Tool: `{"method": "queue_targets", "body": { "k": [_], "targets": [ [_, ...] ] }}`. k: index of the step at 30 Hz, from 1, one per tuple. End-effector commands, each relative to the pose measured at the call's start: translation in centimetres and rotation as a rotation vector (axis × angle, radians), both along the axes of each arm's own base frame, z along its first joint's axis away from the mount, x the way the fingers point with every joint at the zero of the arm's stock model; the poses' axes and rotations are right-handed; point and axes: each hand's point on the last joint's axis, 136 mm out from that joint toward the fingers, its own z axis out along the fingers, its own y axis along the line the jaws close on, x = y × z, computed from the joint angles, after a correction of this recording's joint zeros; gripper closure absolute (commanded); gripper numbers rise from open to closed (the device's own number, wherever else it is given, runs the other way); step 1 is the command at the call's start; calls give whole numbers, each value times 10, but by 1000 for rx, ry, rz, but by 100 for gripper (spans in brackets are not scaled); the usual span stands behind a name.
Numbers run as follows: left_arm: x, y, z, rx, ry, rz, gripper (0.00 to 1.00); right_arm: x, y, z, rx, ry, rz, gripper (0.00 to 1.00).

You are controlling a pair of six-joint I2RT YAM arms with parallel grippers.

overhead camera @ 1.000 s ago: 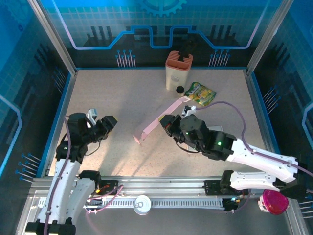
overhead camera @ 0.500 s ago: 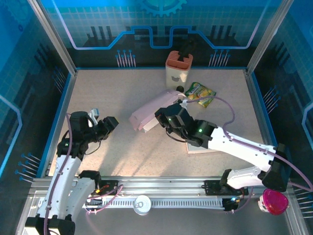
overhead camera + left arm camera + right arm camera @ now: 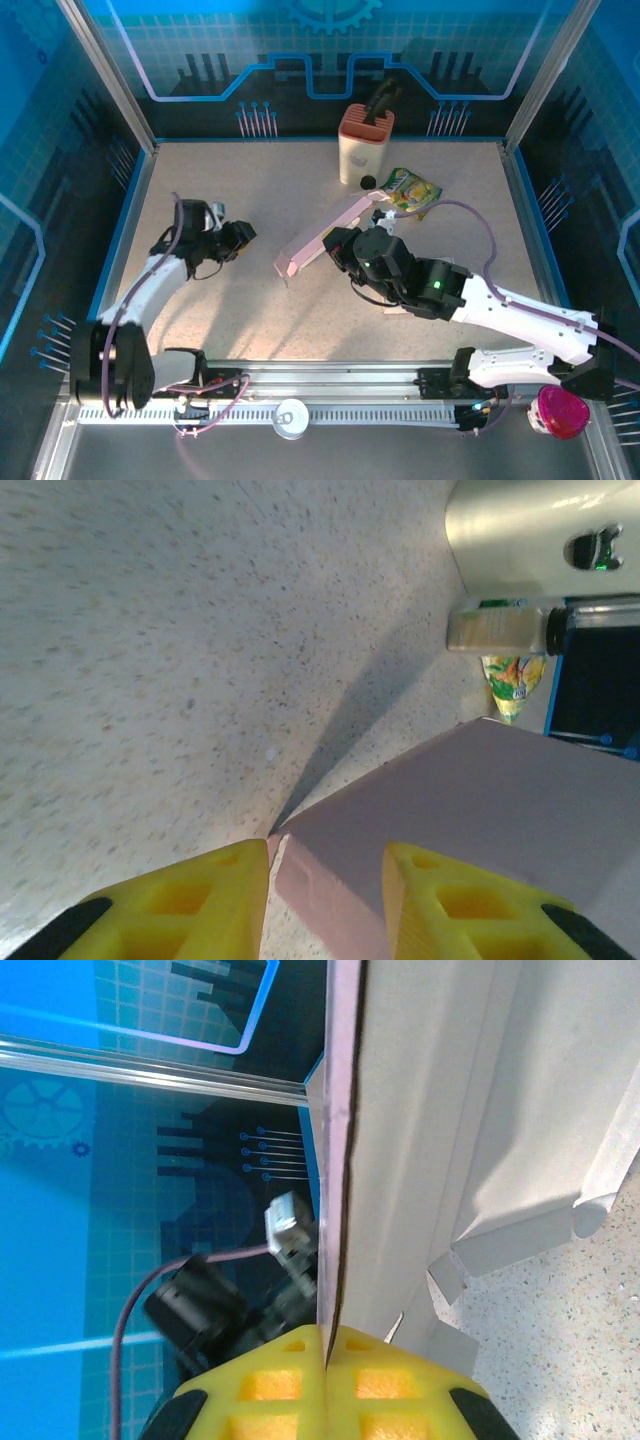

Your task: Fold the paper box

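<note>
I had the flattened pink paper box (image 3: 312, 243) lifted off the speckled tabletop (image 3: 230, 180) near the middle. Its long axis ran on a diagonal, the low end pointing toward the near left and the high end toward the far right. It was tilted up on edge rather than lying flat. The right gripper (image 3: 338, 248) was clamped on it partway along. On the right wrist camera, the yellow fingers (image 3: 270, 1380) were pressed together on one thin edge of the box (image 3: 420, 1110).

The left gripper (image 3: 243, 236) sat to the left of the box's low end, near it but apart. Its yellow fingers (image 3: 200, 905) stood apart, gripping nothing. On the left wrist camera, the box's near corner (image 3: 480, 810) lay just ahead of that gap.

Past the box's high end lay a green-and-yellow snack packet (image 3: 412, 190), just beside that end. A cream tub with an orange slotted top (image 3: 365, 150) stood farther back. A small black-capped bottle (image 3: 497, 628) stood by its foot. The right arm's white forearm (image 3: 520, 310) crossed the table on the box's right.
</note>
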Motion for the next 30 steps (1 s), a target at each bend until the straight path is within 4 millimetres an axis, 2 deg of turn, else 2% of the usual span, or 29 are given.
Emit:
{"method": "queue_targets", "body": {
  "k": [1, 4, 7, 9, 14, 16, 18, 19, 21, 23, 24, 27, 30],
  "targets": [
    [11, -49, 33, -74, -150, -167, 65, 1, -5, 17, -19, -50, -14, 100],
    [0, -74, 30, -122, -151, -222, 66, 4, -1, 27, -18, -77, -1, 100],
    [-12, -76, 20, -145, -129, -222, 70, 7, 5, 36, -2, -94, 15, 100],
    [-21, -78, 22, -169, -136, -233, 72, 8, 8, 40, 3, -98, 27, 100],
    [-42, -78, 31, -192, -134, -262, 72, 15, 21, 31, 19, -70, 36, 100],
    [-50, -73, 30, -166, -129, -254, 72, 20, 27, 20, 22, -51, 39, 100],
    [-56, -64, 24, -121, -104, -230, 72, 26, 35, 7, 40, -26, 46, 100],
    [-59, -52, 15, -66, -67, -193, 71, 29, 38, -1, 48, -16, 46, 100],
    [-66, -20, 0, 98, 3, -90, 69, 38, 42, -15, 48, 5, 48, 100],
    [-74, 12, -4, 255, 15, 7, 63, 49, 48, -29, 58, 19, 56, 100],
    [-77, 21, -1, 297, 3, 38, 62, 54, 51, -36, 62, 26, 64, 100],
    [-86, 37, 7, 361, -32, 91, 58, 67, 61, -59, 75, 50, 86, 100],
    [-89, 40, 10, 379, -44, 88, 56, 77, 69, -81, 69, 69, 110, 100]
  ]
}}
